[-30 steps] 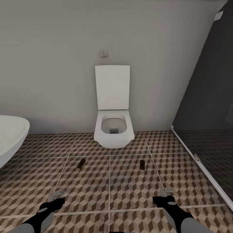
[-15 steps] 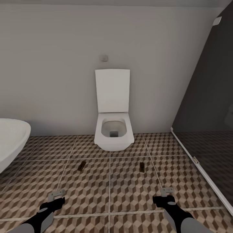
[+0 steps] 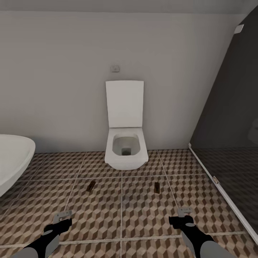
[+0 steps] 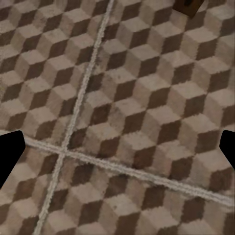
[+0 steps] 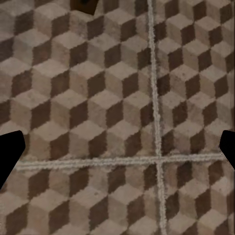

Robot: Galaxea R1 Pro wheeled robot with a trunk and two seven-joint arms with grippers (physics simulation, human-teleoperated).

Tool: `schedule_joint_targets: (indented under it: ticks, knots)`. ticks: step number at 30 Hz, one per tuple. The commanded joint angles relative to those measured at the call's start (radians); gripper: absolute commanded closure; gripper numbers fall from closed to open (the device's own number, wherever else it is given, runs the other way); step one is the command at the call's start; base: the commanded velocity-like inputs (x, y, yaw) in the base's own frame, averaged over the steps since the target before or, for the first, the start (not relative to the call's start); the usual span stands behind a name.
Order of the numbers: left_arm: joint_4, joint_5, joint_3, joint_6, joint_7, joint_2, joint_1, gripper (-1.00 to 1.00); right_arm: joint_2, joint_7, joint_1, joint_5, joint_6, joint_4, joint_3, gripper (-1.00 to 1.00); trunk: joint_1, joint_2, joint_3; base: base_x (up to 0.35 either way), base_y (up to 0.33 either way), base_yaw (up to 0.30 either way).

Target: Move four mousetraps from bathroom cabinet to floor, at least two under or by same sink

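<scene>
The whole head view has slid since a second ago — the camera has pulled back or tilted, since the wall-hung white toilet (image 3: 125, 143) sits lower in frame and more ceiling shows, while my arms hold the same pose. On the brown, beige and white cube-patterned tile floor (image 3: 107, 215) I see two small brown wooden mousetraps: one (image 3: 91, 186) ahead of my left arm, the other (image 3: 157, 187) ahead of my right, both lying flat in front of the toilet and well apart from each other. The left gripper (image 3: 61, 216) hangs low over the tiles with nothing in it; in the left wrist view its dark fingertips (image 4: 10, 154) stand wide at the frame edges. The right gripper (image 3: 184, 211) is likewise spread wide and empty. An oval white sink rim (image 3: 14, 161) shows at far left — a dark glass shower panel (image 3: 229, 136) at right.
</scene>
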Motion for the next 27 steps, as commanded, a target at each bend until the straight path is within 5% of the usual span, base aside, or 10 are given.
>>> schedule_joint_targets:
  ticks: [1, 27]
  knots:
    - [0.0, 0.008, -0.009, -0.002, 0.004, 0.0, 0.0, -1.0, 0.0, -0.001, -0.001, 0.01, -0.003, 0.001, -0.007, -1.0, -0.004, 0.007, 0.002, 0.0, 0.0, 0.0]
    - [-0.002, 0.008, -0.007, -0.014, 0.004, 0.001, 0.0, -1.0, 0.006, -0.022, -0.001, 0.011, -0.024, -0.012, -0.015, -1.0, -0.104, 0.189, 0.084, 0.0, 0.0, 0.0]
